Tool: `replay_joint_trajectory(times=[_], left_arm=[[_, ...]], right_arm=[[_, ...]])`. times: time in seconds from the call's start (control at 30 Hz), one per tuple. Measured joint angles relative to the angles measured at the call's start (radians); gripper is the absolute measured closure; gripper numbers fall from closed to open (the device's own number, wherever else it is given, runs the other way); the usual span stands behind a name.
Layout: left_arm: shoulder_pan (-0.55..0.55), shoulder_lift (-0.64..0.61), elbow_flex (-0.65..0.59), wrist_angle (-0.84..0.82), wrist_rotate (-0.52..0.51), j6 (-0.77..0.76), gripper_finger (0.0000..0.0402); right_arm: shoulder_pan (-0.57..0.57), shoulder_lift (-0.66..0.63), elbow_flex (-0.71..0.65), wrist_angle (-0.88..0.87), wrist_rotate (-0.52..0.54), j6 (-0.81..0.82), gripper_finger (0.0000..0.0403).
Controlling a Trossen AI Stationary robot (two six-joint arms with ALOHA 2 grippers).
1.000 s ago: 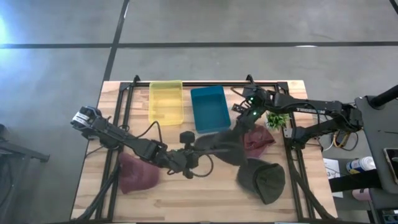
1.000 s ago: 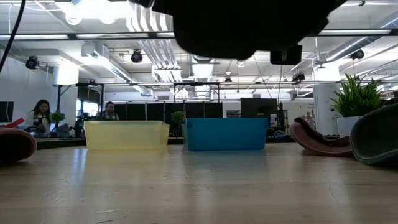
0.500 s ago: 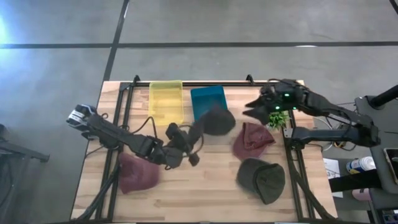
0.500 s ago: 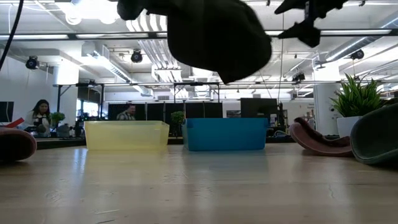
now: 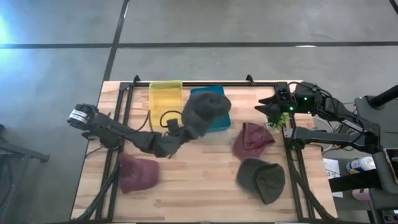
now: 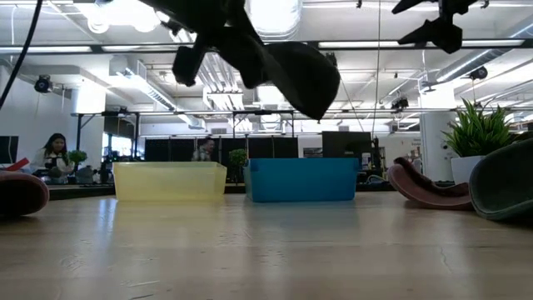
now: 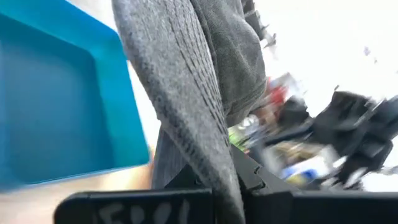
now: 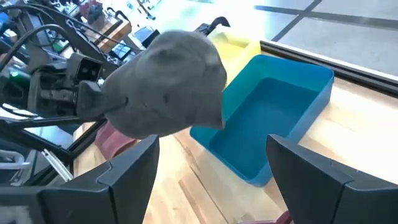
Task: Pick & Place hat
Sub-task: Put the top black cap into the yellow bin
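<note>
The grey hat (image 5: 205,112) is being carried by the left gripper (image 5: 176,132), and compared with a second ago, when it was hanging over the open bench between the bins and the maroon hat, it is now being held above the blue bin (image 5: 219,118), covering much of it in the high view. The right gripper (image 5: 268,104), which was close beside the hat a second ago, is now being held well apart from it at the bench's right edge, near the small plant (image 5: 277,118), with its jaws standing wide apart in the right wrist view. This is being taken to mean that the hat is now in the left arm's charge alone and that the carry toward a bin is still going on, with the release yet to come. In the left wrist view the jaws are being seen clamped on the hat's edge, the crown standing forward of them to the right of the bin's interior; in the low view the hat (image 6: 287,71) is being held well clear above the bin's rim, not touching it.
</note>
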Motion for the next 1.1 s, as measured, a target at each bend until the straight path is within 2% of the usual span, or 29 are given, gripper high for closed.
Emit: replay_joint_trajectory(times=[0.07,0.2,0.37,0.53,0.63,0.7,0.93,1.1], left_arm=[[0.011,0.0,-0.058,0.137,-0.039,-0.003,0.0395],[0.018,-0.004,-0.173,0.408,-0.191,-0.004,0.0395],[-0.003,-0.026,-0.299,0.592,-0.349,-0.023,0.0395],[-0.039,-0.086,-0.367,0.617,-0.443,-0.048,0.0395],[-0.061,-0.125,-0.39,0.616,-0.535,-0.02,0.0395],[-0.058,-0.154,-0.42,0.616,-0.549,-0.022,0.0395],[0.092,-0.175,-0.5,0.609,-0.584,-0.111,0.0395],[0.181,-0.167,-0.502,0.598,-0.55,-0.104,0.0395]], right_arm=[[0.0,0.002,-0.005,0.001,0.001,0.0,0.0113],[0.0,0.0,-0.019,0.001,0.001,0.002,0.0113],[0.0,0.0,-0.029,0.001,0.001,0.002,0.0119],[0.0,0.0,-0.03,0.001,0.001,0.002,0.0127],[0.0,0.0,-0.03,0.002,0.001,0.002,0.0131],[0.0,0.001,-0.03,0.003,0.002,0.002,0.0133],[0.0,0.002,-0.035,0.008,0.055,-0.002,0.0131],[0.0,0.002,-0.037,0.008,0.059,-0.001,0.0137]])
